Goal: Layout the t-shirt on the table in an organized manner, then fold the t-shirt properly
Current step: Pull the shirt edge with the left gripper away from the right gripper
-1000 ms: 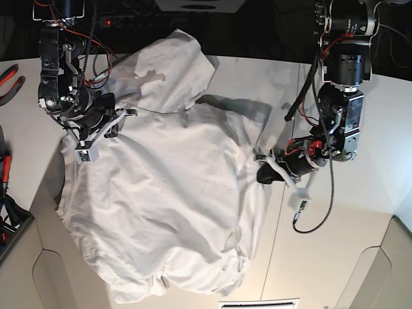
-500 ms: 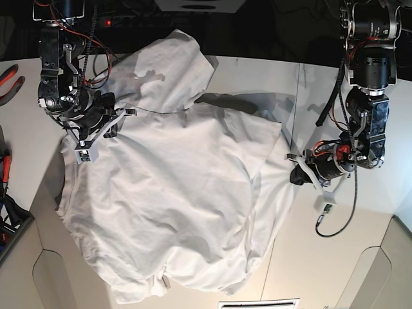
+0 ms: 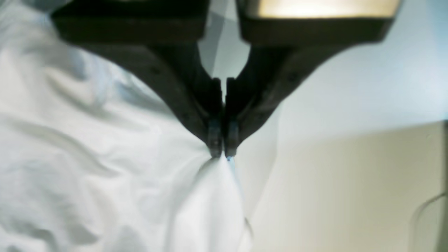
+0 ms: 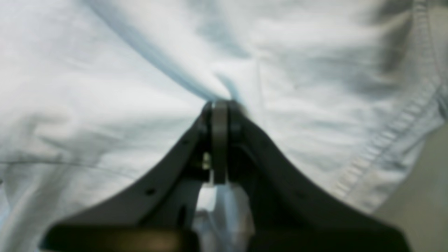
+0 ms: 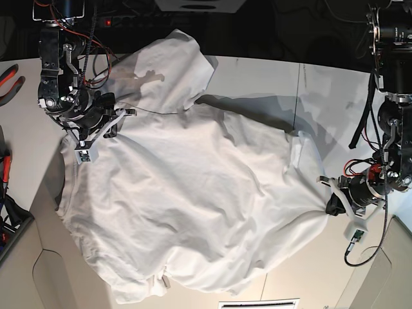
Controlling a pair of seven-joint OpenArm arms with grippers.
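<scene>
One white t-shirt (image 5: 187,193) lies spread and wrinkled across the single worktop (image 5: 257,77); no readable writing shows. Two grippers: the left gripper (image 3: 222,154) pinches its edge; the right gripper (image 4: 219,105) is clamped on its cloth.

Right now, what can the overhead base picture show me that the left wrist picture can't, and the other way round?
Only the base view shows the whole t-shirt spread across the table, both arms, and the right gripper on its far side. Only the left wrist view shows, up close, the left gripper with its dark fingers pinched shut on a peak of cloth. Both show white wrinkled fabric, pale tabletop, and that same left gripper holding the shirt's edge.
</scene>
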